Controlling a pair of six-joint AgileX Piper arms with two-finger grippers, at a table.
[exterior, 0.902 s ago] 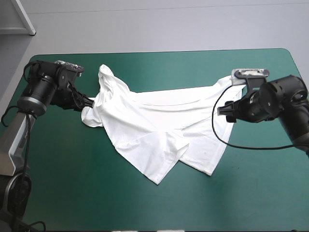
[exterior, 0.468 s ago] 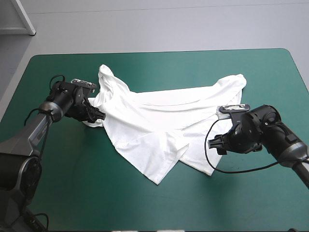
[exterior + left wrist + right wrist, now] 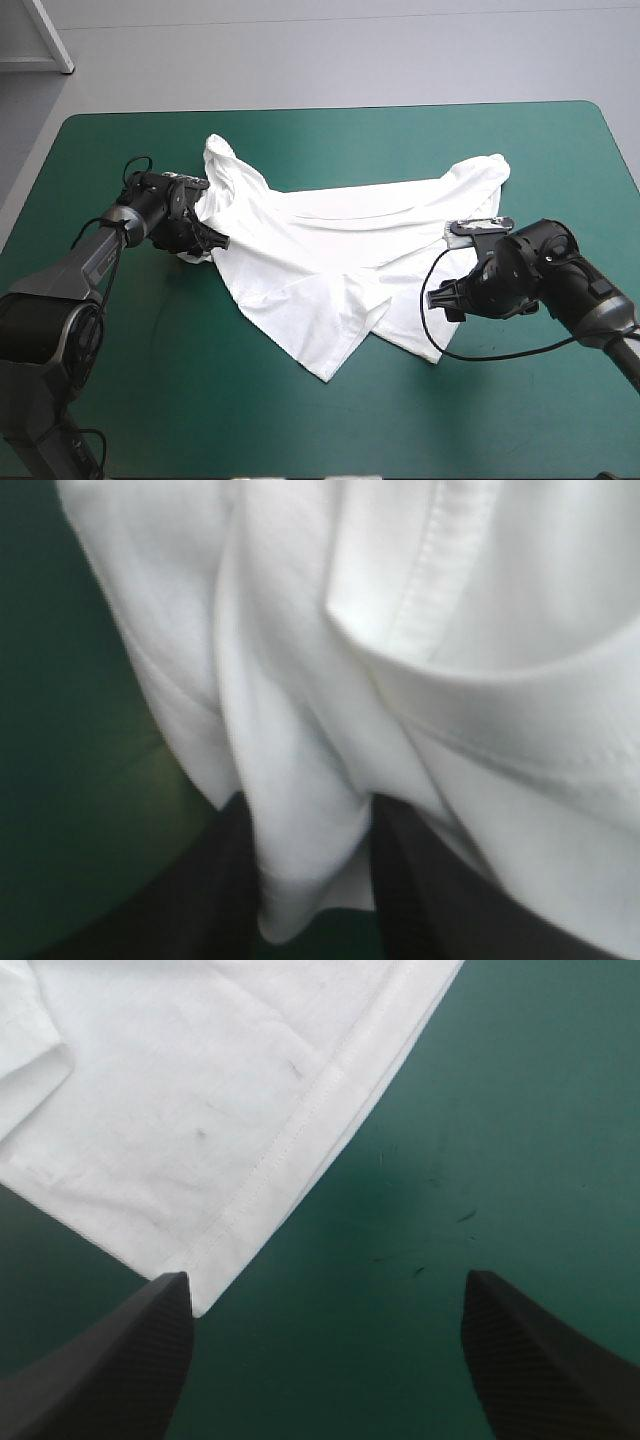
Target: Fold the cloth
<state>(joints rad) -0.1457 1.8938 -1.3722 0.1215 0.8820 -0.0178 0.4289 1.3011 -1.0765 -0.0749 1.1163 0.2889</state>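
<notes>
The left pincer (image 3: 207, 238) is closing on a fold of the T-shirt (image 3: 320, 250), probably to pull it flat. The right pincer (image 3: 325, 1280), spread, hangs low over the bench (image 3: 500, 1110) beside the hem corner (image 3: 203, 1302), I think to take it.

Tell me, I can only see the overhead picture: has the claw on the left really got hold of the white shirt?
Observer: Not yet. Its wrist view shows the left gripper still closing on a fold of the T-shirt.
Operator: And the right claw?
Observer: The right gripper is open and holds nothing; bare teal-green cover lies between its fingers.
Operator: Is it close to the cloth?
Observer: Very close. The T-shirt's stitched hem corner ends right at the tip of one finger.
</notes>
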